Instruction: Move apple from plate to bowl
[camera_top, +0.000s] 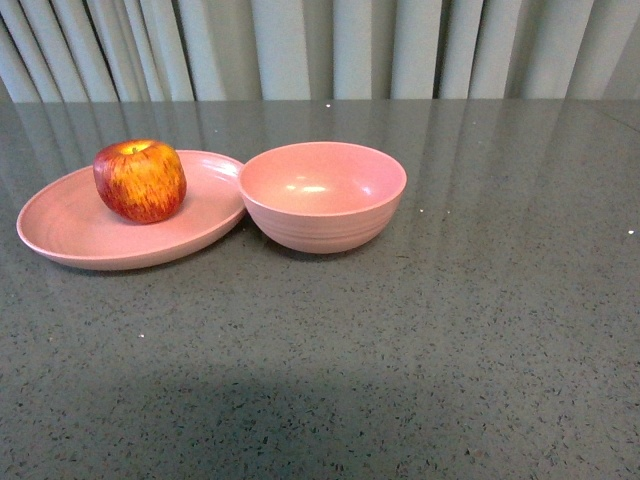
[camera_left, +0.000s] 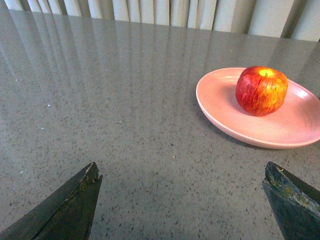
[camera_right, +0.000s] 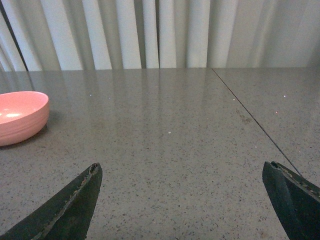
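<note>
Apple (camera_top: 140, 180) on plate (camera_top: 70, 235) — bowl (camera_top: 322, 195) touching plate rim, grey counter (camera_top: 450, 350); left gripper (camera_left: 181, 171), right gripper (camera_right: 181, 170) — jaws wide apart, empty.

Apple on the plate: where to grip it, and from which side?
Across its widest middle, from straight above. The apple sits upright, stem dimple up, with its round sides free. The raised rim of the plate would likely block fingers coming in low from the side. The open left gripper looks best placed.
</note>
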